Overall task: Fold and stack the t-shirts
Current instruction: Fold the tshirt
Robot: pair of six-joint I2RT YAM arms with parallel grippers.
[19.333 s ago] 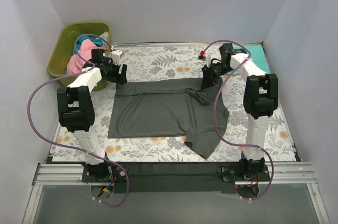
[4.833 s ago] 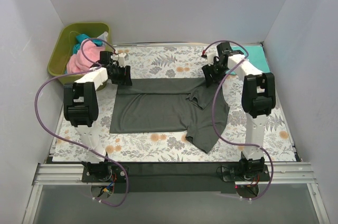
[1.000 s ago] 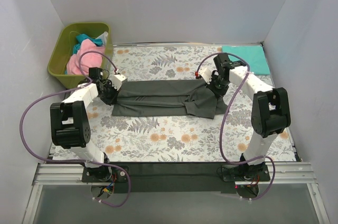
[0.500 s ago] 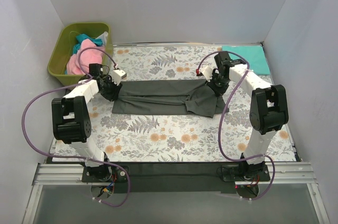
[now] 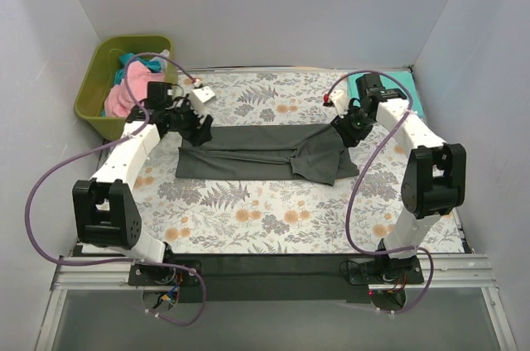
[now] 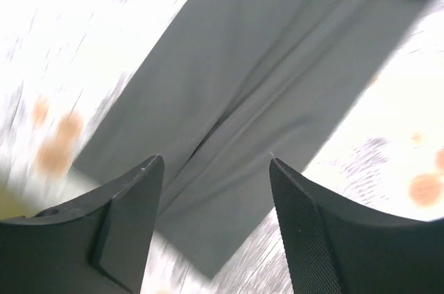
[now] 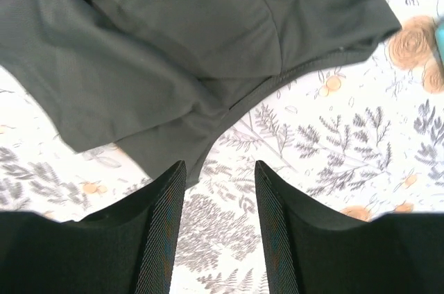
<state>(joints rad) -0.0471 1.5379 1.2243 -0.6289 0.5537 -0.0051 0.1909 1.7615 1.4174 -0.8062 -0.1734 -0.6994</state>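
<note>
The dark charcoal grey t-shirt (image 5: 248,151) lies folded into a long band across the floral table cloth, its right sleeve end bunched and sticking out (image 5: 325,162). My left gripper (image 5: 199,125) is open and empty just above the band's left end, which fills the left wrist view (image 6: 263,65). My right gripper (image 5: 352,132) is open and empty above the right sleeve end (image 7: 173,44). A folded teal shirt (image 5: 396,90) lies at the back right. Pink and teal shirts (image 5: 128,90) are piled in the bin.
The olive-green plastic bin (image 5: 99,82) stands at the back left, off the cloth's edge. White walls close in the back and both sides. The floral table cloth (image 5: 273,210) covers the table.
Both grippers have let go of the grey shirt's ends and lifted. The left one moved right and back, the right one moved right. The shirt has been folded into a narrower band.
</note>
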